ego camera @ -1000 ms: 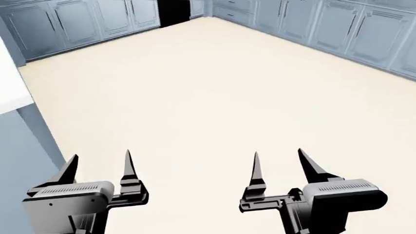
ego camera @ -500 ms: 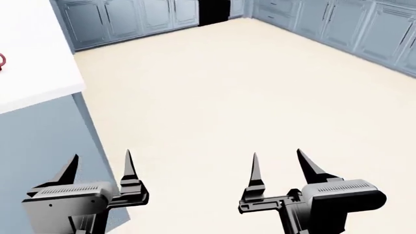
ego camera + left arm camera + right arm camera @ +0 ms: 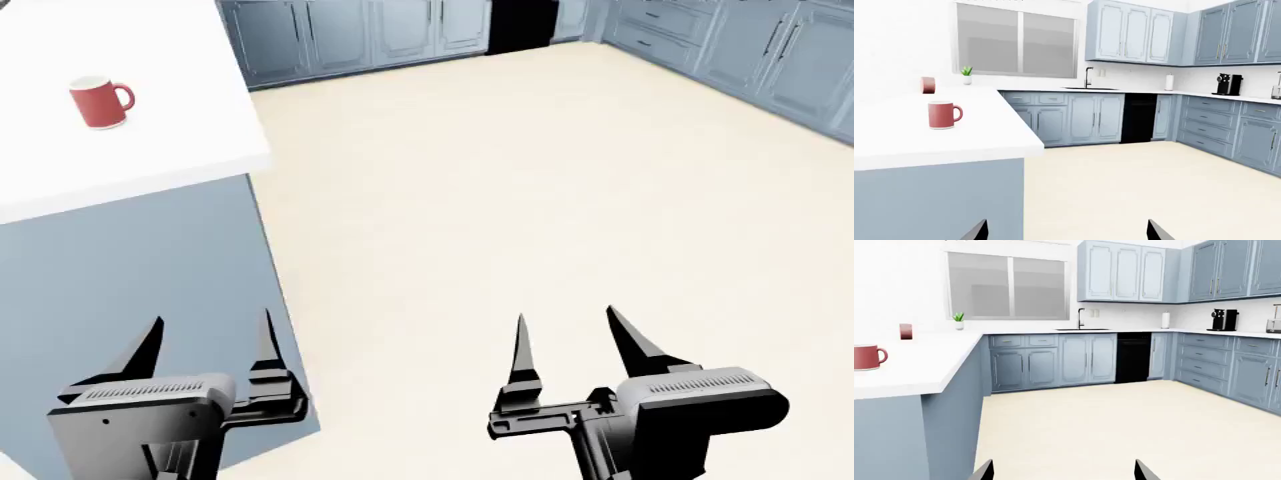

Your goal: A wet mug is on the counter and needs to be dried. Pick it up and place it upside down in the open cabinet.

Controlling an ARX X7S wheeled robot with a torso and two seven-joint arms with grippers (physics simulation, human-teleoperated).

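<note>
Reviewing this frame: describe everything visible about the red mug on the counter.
The small glossy red cylindrical mug stands upright on the flat white countertop, set back from its edge, its loop handle pointing toward the open floor. Its rim shows a white inside from the head view. Nothing touches it but the counter; both grippers are far from it.

Counter [image 3: 160,150]: plain white top, slate blue-grey base. My head camera shows the red mug [image 3: 100,102] upright on it, handle toward the counter's corner, set back from that edge. A small dark-red object [image 3: 928,85] sits beyond the mug.
</note>
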